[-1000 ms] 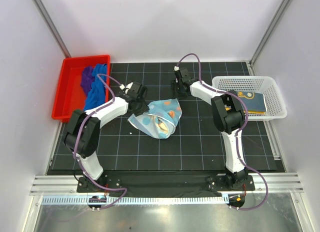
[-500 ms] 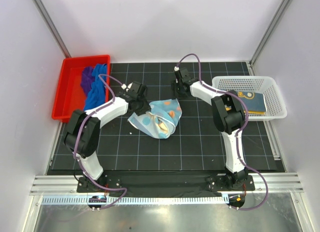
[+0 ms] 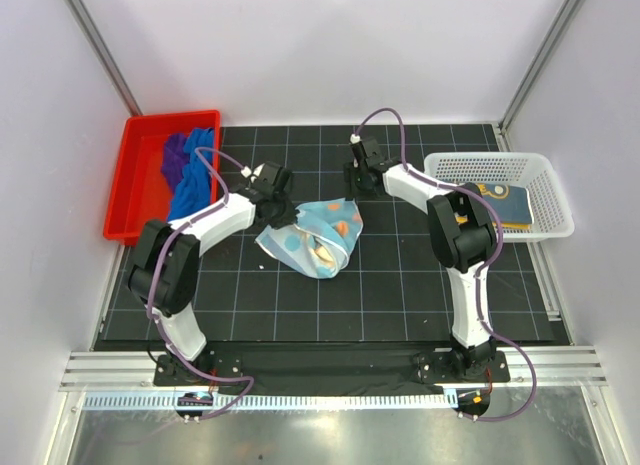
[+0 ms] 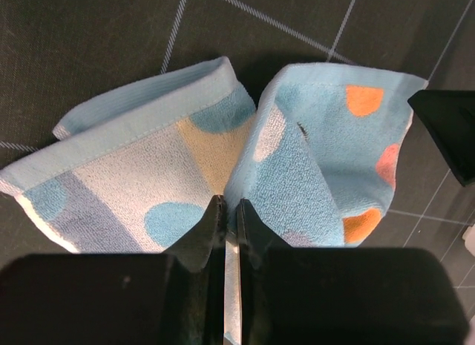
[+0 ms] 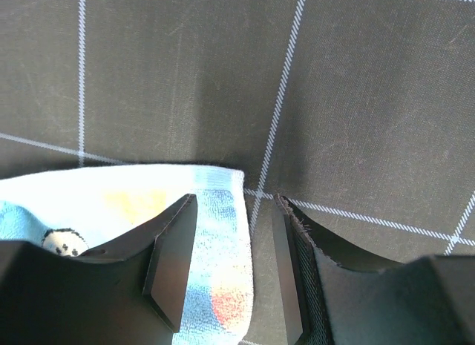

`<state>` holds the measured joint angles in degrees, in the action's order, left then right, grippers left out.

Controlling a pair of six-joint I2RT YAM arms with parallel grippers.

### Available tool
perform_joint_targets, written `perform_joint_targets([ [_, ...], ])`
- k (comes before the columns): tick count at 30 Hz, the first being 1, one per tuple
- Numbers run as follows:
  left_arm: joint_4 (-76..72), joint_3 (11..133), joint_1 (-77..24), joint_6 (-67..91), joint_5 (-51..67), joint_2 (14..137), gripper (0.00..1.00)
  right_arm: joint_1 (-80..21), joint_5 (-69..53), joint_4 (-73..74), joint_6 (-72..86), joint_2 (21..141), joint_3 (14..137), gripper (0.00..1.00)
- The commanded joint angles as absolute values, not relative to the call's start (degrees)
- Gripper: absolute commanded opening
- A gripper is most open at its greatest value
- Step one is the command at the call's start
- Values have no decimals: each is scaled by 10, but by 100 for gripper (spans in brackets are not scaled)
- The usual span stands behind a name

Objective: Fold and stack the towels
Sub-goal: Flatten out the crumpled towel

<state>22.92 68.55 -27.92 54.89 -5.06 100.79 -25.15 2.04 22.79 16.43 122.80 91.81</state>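
Gridded mat [image 3: 400, 285] bears patterned towel [image 3: 318, 237], pinched in left jaws.

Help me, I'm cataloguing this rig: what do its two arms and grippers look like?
Both the left arm and right arm have white tubular links joined by bulky black joints. A thin purple cable loops along each. The left gripper and right gripper have plain black, wedge-shaped fingers; no markings are visible.
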Motion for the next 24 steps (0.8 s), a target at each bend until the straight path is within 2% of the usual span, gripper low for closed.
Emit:
perform_joint_targets([
  [1,219,718,-269,534,-62,1010,0,-256,12,214,162,1193,916,52],
  [9,229,740,-262,509,-45,1023,0,-261,16,228,155,1230,944,51],
  [18,228,747,-262,502,-21,1039,0,-290,92,253,139,1264,982,50],
  [24,225,744,-262,499,-19,1034,0,-292,122,261,140,1273,987,42],
])
